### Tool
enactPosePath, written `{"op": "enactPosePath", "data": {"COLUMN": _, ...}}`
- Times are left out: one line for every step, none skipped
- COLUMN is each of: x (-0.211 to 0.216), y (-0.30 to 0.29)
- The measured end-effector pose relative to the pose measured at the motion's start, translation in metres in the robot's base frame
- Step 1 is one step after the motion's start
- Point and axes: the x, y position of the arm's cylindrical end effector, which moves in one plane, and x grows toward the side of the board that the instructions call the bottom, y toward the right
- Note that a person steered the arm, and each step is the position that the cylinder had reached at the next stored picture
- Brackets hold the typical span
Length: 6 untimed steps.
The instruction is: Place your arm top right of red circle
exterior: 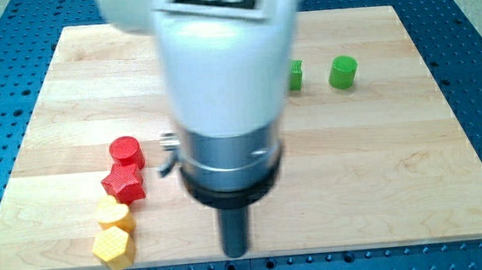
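Note:
The red circle (126,151) stands on the wooden board (379,159) at the view's left. My tip (236,254) shows below the big white and grey arm body, near the board's bottom edge. It lies well to the lower right of the red circle and touches no block.
A red star (124,185) sits just below the red circle. Below it come a yellow block (113,214) and a yellow hexagon (113,247). A green circle (343,72) and a partly hidden green block (295,75) stand at the upper right. The arm body hides the board's top middle.

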Motion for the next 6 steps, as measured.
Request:
{"op": "enactPosePath", "data": {"x": 0.001, "y": -0.015}}
{"op": "enactPosePath", "data": {"x": -0.046, "y": -0.004}}
{"op": "enactPosePath", "data": {"x": -0.113, "y": 0.019}}
{"op": "enactPosePath", "data": {"x": -0.153, "y": 0.018}}
{"op": "enactPosePath", "data": {"x": -0.182, "y": -0.019}}
{"op": "enactPosePath", "data": {"x": -0.188, "y": -0.068}}
